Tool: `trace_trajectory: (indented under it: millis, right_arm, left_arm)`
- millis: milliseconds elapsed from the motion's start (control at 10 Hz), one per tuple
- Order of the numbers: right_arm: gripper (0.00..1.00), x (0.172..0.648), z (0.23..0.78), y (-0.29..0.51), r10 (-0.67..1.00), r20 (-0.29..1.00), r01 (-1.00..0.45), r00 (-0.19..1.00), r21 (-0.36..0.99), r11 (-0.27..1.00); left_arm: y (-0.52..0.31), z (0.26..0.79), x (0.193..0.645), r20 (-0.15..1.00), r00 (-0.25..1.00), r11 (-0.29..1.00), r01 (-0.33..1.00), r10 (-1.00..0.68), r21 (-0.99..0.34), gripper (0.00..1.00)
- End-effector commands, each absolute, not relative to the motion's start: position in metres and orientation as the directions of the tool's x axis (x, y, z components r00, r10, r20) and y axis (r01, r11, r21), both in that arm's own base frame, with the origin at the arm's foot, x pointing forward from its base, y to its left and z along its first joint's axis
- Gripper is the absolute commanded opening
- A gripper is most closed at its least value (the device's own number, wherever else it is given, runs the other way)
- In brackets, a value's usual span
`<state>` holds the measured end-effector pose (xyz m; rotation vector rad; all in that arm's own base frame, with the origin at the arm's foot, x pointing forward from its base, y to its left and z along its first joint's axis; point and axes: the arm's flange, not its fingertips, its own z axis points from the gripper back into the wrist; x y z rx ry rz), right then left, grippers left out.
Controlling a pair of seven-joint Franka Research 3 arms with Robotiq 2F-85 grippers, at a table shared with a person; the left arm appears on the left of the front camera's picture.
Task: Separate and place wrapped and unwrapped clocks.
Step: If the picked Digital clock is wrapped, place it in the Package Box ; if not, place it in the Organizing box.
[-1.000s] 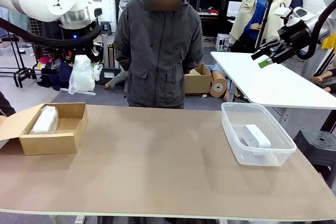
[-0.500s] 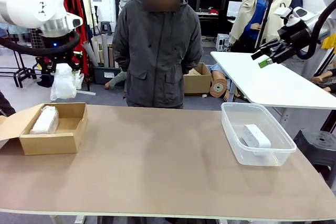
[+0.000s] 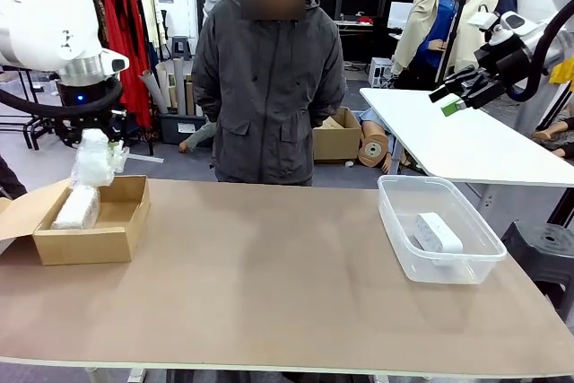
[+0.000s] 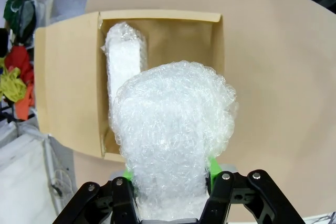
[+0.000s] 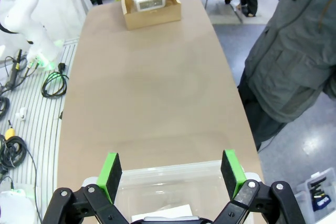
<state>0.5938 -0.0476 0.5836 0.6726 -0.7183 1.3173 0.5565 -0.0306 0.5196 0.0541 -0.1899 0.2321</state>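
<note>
At far left, above the brown cardboard box (image 3: 90, 221), a lumpy clock bundle in crinkly translucent wrap (image 3: 96, 159) hangs clamped in the left gripper (image 4: 169, 174), having dropped and moved leftward within a second. Release looks imminent beside the wrapped clock (image 3: 77, 205) already boxed. The right gripper (image 5: 171, 169), fingers apart, idles above the clear plastic tub (image 3: 395, 226) holding the bare white clock (image 3: 437, 235).

box: brown cardboard box (image 3: 90, 226), open, table's left end
tub: clear plastic tub (image 3: 437, 229), right side
person: grey jacket (image 3: 269, 87), far edge
table: tan table (image 3: 269, 284)
</note>
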Motion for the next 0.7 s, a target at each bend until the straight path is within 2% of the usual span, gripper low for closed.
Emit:
trace_trajectory:
  millis: [0, 400, 600]
  right_arm:
    - [1.00, 0.593, 0.585, -0.047, 0.609, 0.786, -0.991, 0.103, 0.027, 0.132]
    - [1.00, 0.593, 0.585, -0.047, 0.609, 0.786, -0.991, 0.103, 0.027, 0.132]
    - [1.00, 0.593, 0.585, -0.047, 0.609, 0.786, -0.991, 0.103, 0.027, 0.132]
  left_arm:
    - [-0.025, 0.516, 0.557, 0.207, 0.950, 0.969, -0.244, 0.232, 0.034, 0.00]
    - [-0.038, 0.470, 0.561, 0.209, 0.961, 0.976, -0.202, 0.182, 0.081, 0.00]
    - [-0.034, 0.465, 0.568, 0.241, 0.956, 0.977, -0.195, 0.169, 0.084, 0.00]
